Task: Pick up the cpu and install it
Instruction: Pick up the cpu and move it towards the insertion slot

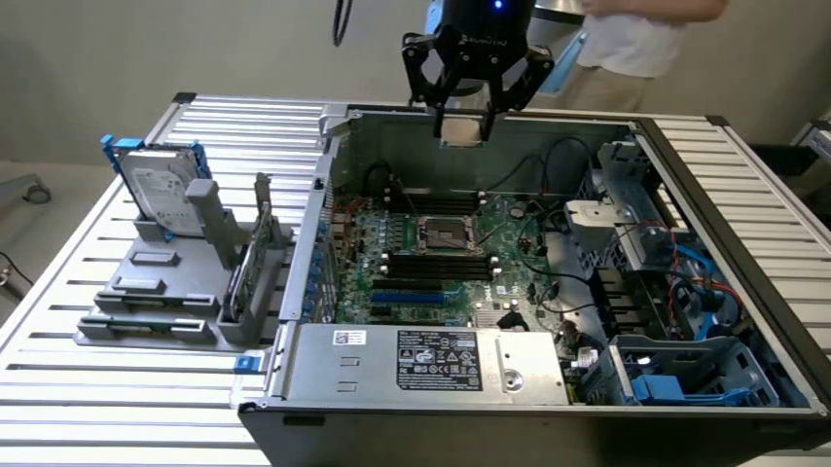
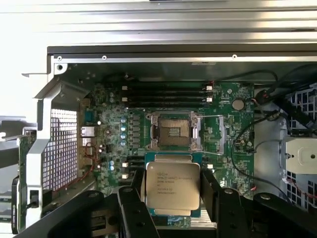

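My gripper (image 1: 464, 125) hangs above the far wall of the open computer case (image 1: 727, 224), shut on the cpu (image 1: 464, 129). In the wrist view the cpu (image 2: 172, 186) is a flat square chip with a silver top and printed text, held level between the two black fingers (image 2: 132, 191) of the gripper (image 2: 172, 192). The open metal-framed socket (image 2: 172, 131) lies on the green motherboard, lower than the chip and a short way ahead of it. From the exterior view the socket (image 1: 446, 233) sits in the middle of the board, nearer the camera than the gripper.
Memory slots (image 1: 439, 265) flank the socket. A grey power supply (image 1: 429, 362) fills the case's near end, and cables and drive bays (image 1: 663, 282) crowd the exterior view's right. A hard drive (image 1: 162, 190) stands in a grey fixture on the left. A person (image 1: 636, 39) stands behind the table.
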Robot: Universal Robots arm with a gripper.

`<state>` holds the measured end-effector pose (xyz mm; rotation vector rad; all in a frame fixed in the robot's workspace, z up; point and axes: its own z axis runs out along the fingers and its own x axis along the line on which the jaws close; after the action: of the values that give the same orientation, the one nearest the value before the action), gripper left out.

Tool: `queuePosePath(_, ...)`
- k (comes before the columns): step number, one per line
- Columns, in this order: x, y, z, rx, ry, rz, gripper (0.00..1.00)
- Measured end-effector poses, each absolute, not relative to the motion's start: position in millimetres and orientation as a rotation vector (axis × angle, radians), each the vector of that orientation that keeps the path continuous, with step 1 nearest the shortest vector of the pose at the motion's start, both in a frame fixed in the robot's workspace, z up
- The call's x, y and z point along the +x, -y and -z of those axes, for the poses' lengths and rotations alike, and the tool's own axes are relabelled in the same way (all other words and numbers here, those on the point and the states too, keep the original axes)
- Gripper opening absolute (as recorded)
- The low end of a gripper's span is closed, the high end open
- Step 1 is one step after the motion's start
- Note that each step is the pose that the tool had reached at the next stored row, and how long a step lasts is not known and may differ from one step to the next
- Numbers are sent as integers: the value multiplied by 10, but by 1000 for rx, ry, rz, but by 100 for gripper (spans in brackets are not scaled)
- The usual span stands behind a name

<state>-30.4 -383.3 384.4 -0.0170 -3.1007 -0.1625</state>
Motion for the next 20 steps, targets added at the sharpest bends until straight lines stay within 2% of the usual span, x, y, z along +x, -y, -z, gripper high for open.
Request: queuePosePath(20, -289, 3639, -3589, -16, 3108, 173, 55)
